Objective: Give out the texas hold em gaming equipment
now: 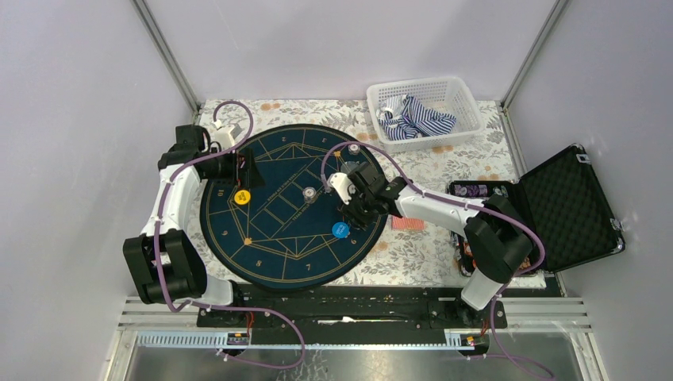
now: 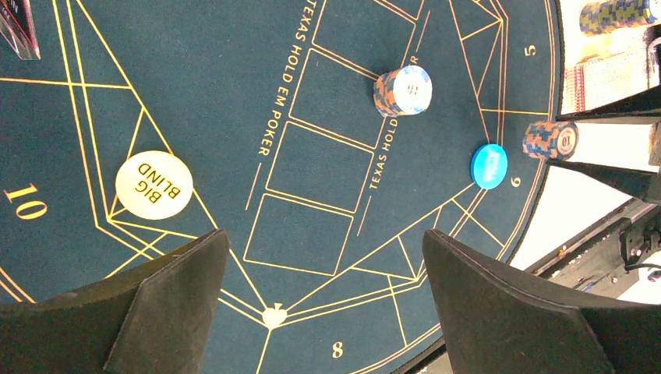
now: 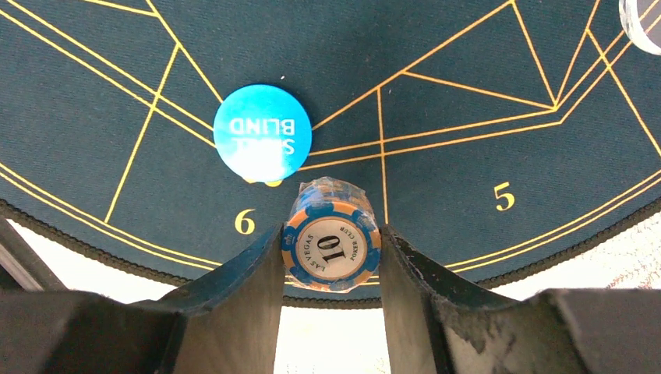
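I hold a chip stack (image 3: 331, 253) pinched in the right pincer (image 3: 331, 234) beside the blue disc (image 3: 263, 132), I judge for placing at that seat; left pincer (image 2: 326, 238) hangs spread.

Mat (image 1: 270, 254): navy, with gold lines and numerals. Small-blind disc (image 3: 263, 133): bright blue, white lettering. Big-blind disc (image 1: 243, 196): orange-yellow. Chip stack (image 3: 331, 248): orange with blue edge stripes, white centre, black numeral. Cards (image 1: 409, 224): red-pink. Basket (image 1: 432, 140): white. Cloth (image 1: 421, 119): navy-and-white stripes. Desk (image 1: 444, 167): pale floral print. Case (image 1: 567, 202): black.
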Available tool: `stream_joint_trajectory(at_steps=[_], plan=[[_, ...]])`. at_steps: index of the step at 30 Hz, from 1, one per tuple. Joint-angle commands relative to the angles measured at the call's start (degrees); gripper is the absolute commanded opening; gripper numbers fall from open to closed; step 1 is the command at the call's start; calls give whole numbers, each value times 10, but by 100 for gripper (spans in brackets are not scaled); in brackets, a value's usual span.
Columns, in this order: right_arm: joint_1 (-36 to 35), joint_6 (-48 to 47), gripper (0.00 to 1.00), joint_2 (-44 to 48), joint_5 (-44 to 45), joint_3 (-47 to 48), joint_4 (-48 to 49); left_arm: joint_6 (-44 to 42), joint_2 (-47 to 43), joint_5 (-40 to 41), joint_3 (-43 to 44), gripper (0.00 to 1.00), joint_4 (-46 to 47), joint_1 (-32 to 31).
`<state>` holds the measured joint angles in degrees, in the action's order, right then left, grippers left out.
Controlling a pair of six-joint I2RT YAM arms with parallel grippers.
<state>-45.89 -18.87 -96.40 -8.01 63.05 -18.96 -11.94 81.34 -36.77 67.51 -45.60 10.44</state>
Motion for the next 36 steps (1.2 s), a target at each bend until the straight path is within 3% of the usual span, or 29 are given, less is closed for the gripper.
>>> stream_joint_trajectory(at_steps=[1,19,31,36], plan=[[7,-4,36,0,9,-3,22,3,-18,3,24,99,8,-4],[12,-7,40,-28,15,-22,34,3,-12,7,32,99,8,-4],[25,23,98,19,-22,32,-15,-25,-8,38,43,99,7,-64],[79,48,100,70,-92,57,-41,-42,10,74,61,99,7,-137]])
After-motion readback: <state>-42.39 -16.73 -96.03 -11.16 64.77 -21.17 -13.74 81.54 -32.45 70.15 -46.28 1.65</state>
